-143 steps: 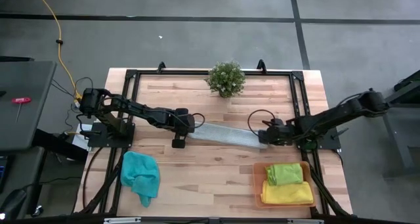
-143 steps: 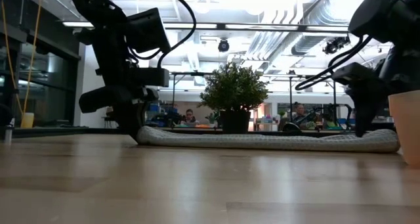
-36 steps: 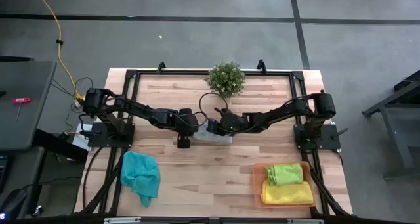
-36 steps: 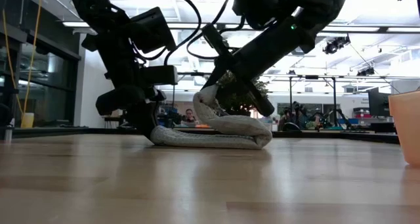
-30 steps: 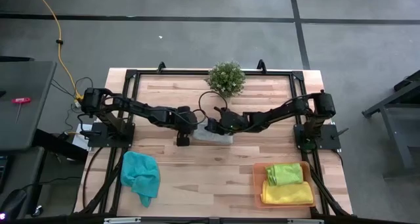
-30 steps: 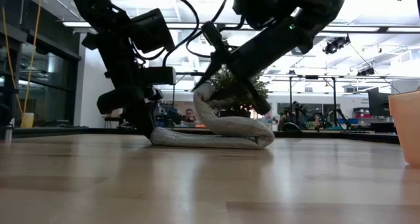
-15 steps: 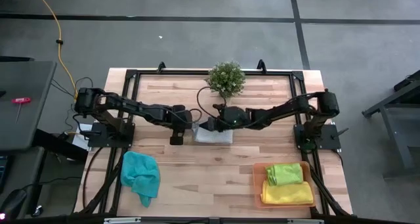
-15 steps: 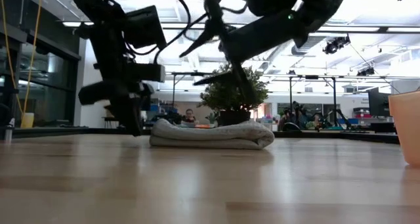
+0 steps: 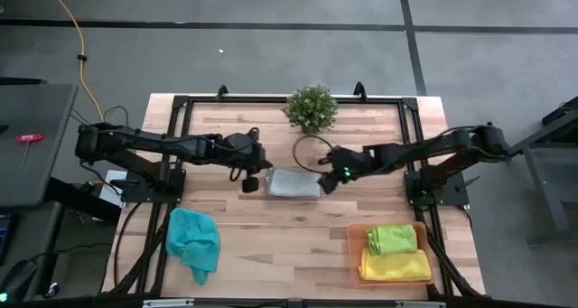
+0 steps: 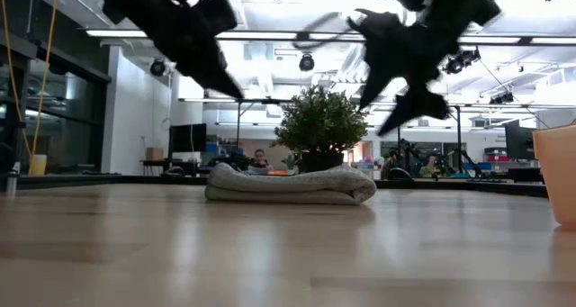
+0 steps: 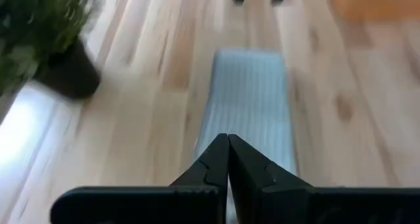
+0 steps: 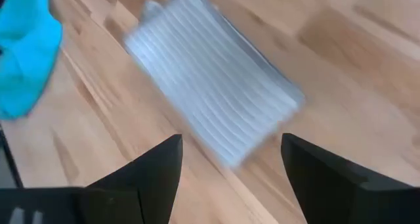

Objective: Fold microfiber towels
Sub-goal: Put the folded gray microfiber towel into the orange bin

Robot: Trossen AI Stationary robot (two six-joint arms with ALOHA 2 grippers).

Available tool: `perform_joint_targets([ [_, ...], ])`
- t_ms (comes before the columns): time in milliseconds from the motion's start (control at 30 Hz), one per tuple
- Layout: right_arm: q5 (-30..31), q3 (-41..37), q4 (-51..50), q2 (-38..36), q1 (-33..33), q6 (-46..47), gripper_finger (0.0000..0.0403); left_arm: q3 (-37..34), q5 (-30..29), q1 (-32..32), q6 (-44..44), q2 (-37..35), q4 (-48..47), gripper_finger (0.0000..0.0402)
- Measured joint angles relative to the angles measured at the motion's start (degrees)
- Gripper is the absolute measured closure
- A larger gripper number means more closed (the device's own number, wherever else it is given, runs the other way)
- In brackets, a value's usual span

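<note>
One light grey towel lies folded into a flat rectangle at the table's middle in the high view, long axis left to right, between the closed left gripper and the partly open right gripper. One teal towel sits crumpled near the left front; one green towel and one yellow towel fill the orange tray. From table height, the grey towel is a low ribbed roll before one plant.

Ribbed light grey towel, teal towel, orange tray.
</note>
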Motion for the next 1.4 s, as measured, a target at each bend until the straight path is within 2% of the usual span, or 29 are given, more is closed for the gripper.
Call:
perform_joint_targets([
  [167, 0.6, -13.1, 13.9, -5.6, 1.6, 6.8, 0.0153, 0.0, 3.0, -1.5, -2.5, 6.1, 8.4, 0.0401],
  [300, 0.5, -20.4, 26.7, -5.4, 1.9, 16.0, 0.0153, -0.1, 3.5, -2.5, -4.1, 11.8, 12.9, 0.0401],
  [400, 1.0, -22.9, 33.0, -3.2, 1.9, 20.9, 0.0153, -0.1, 3.5, -2.8, -5.7, 15.3, 13.0, 0.0401],
  [667, 0.8, -23.0, 39.9, 4.4, 1.9, 26.5, 0.0153, -0.1, 3.6, -2.8, -7.0, 21.3, 9.4, 0.0401],
  [967, 0.8, -22.7, 48.9, 11.7, 1.9, 32.9, 0.0153, 0.2, 1.4, -2.8, -5.1, 23.3, 5.7, 0.0401],
  [1400, 0.8, -10.5, 49.2, 22.9, 1.9, 32.2, 0.0153, 0.2, -1.1, -3.3, -3.4, 23.5, 4.5, 0.0401],
])
